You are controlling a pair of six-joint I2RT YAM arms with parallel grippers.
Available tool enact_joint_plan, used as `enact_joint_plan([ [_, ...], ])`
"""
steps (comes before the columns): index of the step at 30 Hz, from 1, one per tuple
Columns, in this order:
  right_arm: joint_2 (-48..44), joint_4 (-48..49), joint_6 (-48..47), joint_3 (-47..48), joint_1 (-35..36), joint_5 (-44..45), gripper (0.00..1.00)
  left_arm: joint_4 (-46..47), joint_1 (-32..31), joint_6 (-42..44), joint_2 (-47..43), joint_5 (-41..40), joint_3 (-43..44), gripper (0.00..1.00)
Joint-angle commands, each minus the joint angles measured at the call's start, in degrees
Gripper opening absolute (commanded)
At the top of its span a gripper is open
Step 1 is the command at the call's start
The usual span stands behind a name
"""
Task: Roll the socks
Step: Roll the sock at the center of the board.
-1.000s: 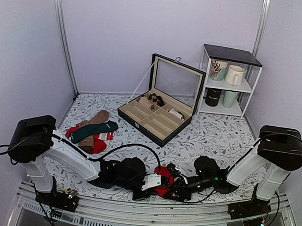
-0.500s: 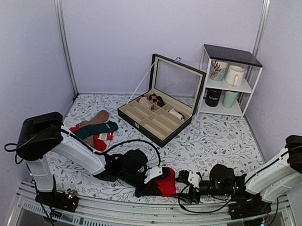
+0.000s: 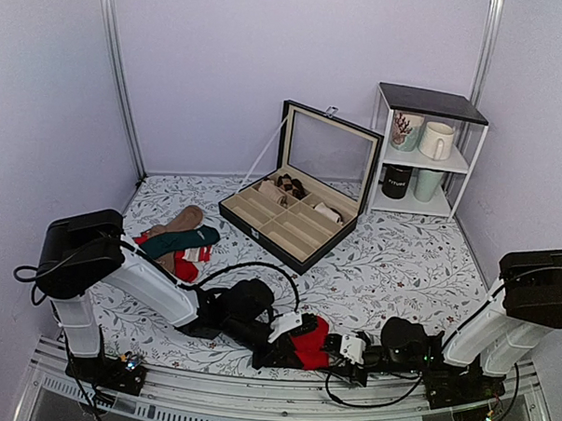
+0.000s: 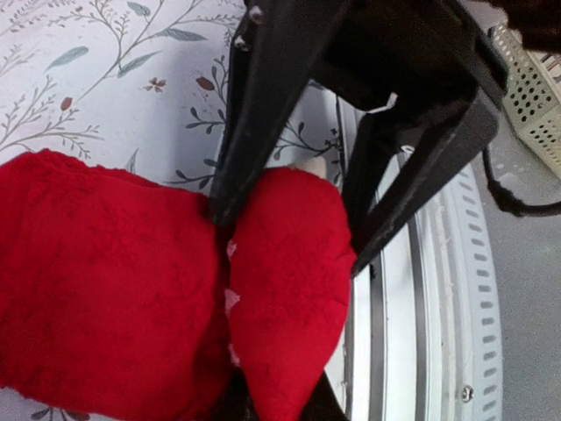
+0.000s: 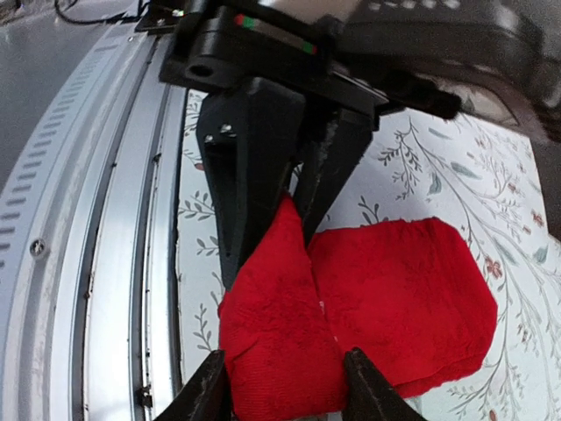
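A pair of bright red fuzzy socks (image 5: 394, 289) lies bunched at 6 o'clock on the floral-print table cover (image 3: 400, 262), just beside the grey metal rail (image 5: 105, 263) along the near edge. The left gripper (image 4: 287, 235) reaches in from 9 o'clock, its black fingers pressed together on a raised fold of the red cloth. The right gripper (image 5: 287, 390) comes in from 3 o'clock, its fingers standing apart on either side of the same fold. The cloth fills the gap between them, but whether they squeeze it cannot be told. The two grippers sit almost nose to nose, so closing further or twisting could knock their fingers together. The fuzzy fold could also slip free and let any roll spring open, or a pull toward 6 o'clock could drag the socks onto the rail. Half a second earlier the right gripper stood a little off toward 3 o'clock, apart from the socks. It has since returned to them, while the left gripper's pinch is unchanged.
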Motion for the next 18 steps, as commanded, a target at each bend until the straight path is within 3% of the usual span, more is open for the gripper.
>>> enact_joint_plan([
  [1,-0.4,-1.8,1.9,2.0,0.4,1.7,0.35,-12.6,0.1,-0.6,6.5,-0.4,-3.5,0.0],
  [6,-1.4,-13.0,5.6,5.9,0.2,-0.3,0.11,-12.4,0.2,-0.6,5.6,-2.5,-3.2,0.01],
  [12,-3.6,-24.5,16.9,8.8,-0.5,-5.0,0.07,-9.3,-0.1,2.8,-10.1,-18.3,-5.7,0.52],
  [18,-3.6,-28.6,26.0,8.8,-5.0,-15.7,0.07,3.0,-5.9,16.1,-24.2,-31.8,-12.6,0.55],
])
